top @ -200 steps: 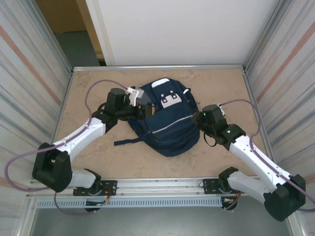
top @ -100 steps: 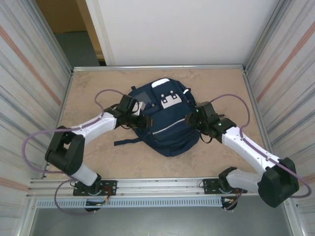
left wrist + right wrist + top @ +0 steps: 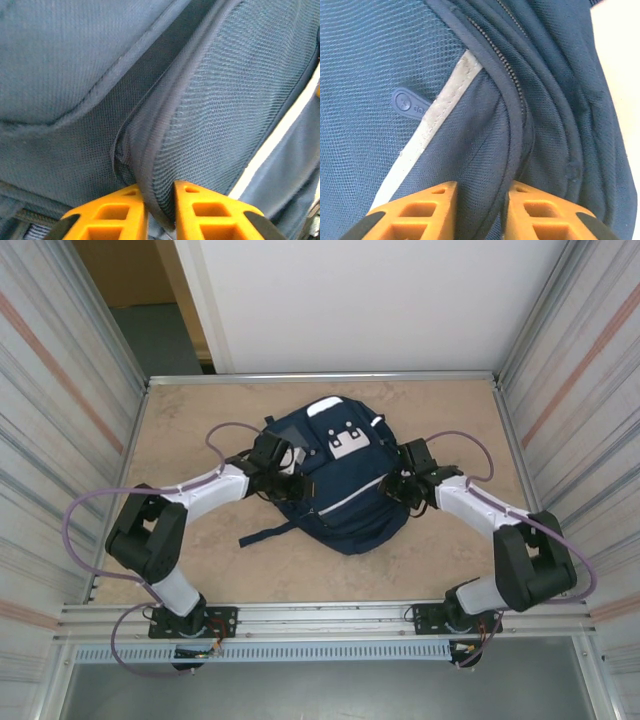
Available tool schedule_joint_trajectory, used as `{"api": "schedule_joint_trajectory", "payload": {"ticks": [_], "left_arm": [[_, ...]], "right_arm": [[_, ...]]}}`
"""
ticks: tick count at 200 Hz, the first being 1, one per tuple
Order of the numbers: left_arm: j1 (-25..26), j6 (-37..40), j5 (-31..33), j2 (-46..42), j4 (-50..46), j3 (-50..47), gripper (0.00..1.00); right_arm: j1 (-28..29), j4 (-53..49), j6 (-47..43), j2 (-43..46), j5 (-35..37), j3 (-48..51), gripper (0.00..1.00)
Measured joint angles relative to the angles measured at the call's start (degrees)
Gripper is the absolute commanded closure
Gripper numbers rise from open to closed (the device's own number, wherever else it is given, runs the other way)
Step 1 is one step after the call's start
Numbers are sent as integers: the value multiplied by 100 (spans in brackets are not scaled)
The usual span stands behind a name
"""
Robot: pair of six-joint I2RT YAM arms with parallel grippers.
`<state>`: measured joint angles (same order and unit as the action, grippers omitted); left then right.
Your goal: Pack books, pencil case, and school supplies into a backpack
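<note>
The navy backpack (image 3: 345, 502) lies in the middle of the table with its white patches toward the back. My left gripper (image 3: 288, 476) is at its left side. In the left wrist view it (image 3: 160, 200) is shut on a fold of the backpack's mesh fabric (image 3: 225, 100). My right gripper (image 3: 396, 486) is at the bag's right side. In the right wrist view it (image 3: 481, 200) is closing on a piped fold of the backpack (image 3: 370, 60), between a pale stripe (image 3: 435, 120) and a zipper (image 3: 505, 60). The books, pencil case and school supplies are out of view.
A dark strap (image 3: 265, 533) trails from the bag toward the near left. Ribbed metal walls (image 3: 60, 410) stand along both sides of the table. A white panel (image 3: 360, 300) closes the back and a metal rail (image 3: 320, 615) runs along the front.
Both arms have reached in lower against the backpack's sides. The left gripper has closed on a fold of its fabric, the right one is closing on another, and the trailing strap has shifted slightly.
</note>
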<state>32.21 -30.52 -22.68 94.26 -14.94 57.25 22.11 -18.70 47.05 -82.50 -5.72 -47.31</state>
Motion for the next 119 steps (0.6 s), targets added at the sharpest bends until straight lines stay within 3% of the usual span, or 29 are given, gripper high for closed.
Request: {"api": "schedule_joint_trajectory", "payload": {"ticks": [52, 87, 119], "left_arm": [[15, -632, 107, -581, 507, -669, 100], [66, -1075, 321, -903, 627, -881, 100], [109, -1652, 481, -942, 605, -907, 100]], "right_arm": [[-50, 533, -481, -909, -214, -850, 75], [-157, 942, -879, -1491, -605, -1513, 59], [-227, 986, -1010, -1432, -660, -1591, 46]]}}
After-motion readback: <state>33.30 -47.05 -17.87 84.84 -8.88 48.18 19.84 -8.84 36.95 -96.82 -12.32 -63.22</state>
